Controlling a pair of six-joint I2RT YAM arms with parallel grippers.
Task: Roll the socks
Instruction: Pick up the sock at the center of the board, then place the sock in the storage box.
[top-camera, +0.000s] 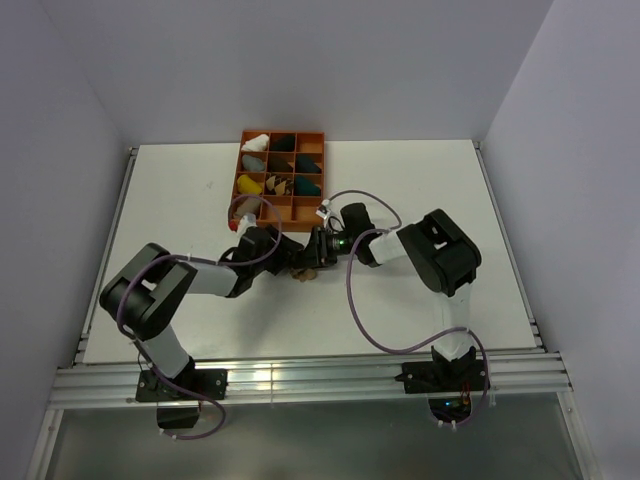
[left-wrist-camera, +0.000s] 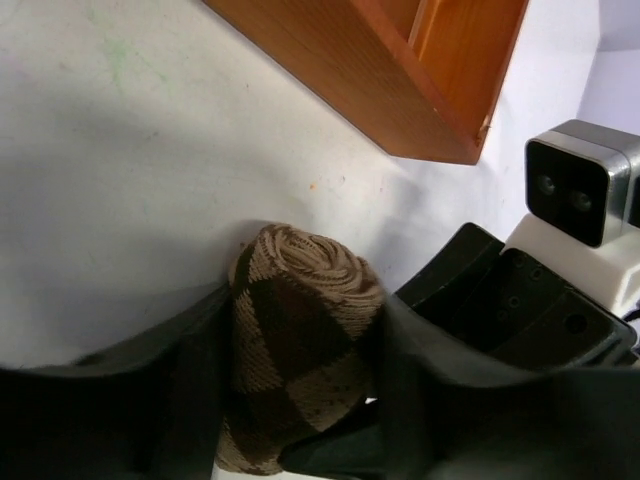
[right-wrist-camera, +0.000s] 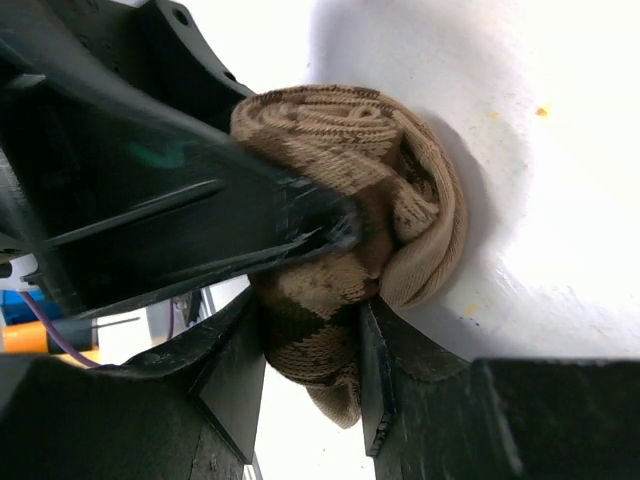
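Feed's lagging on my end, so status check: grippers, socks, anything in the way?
Left gripper clamped on sock roll. Right gripper clamped on same roll. Argyle outermost, rolled up. Orange tray nearby, not touching.

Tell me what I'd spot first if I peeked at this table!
A brown diamond-patterned sock roll sits in the middle of the white table, pinched by the left gripper and the right gripper together. Just beyond them stands an orange tray with sock bundles in its compartments.
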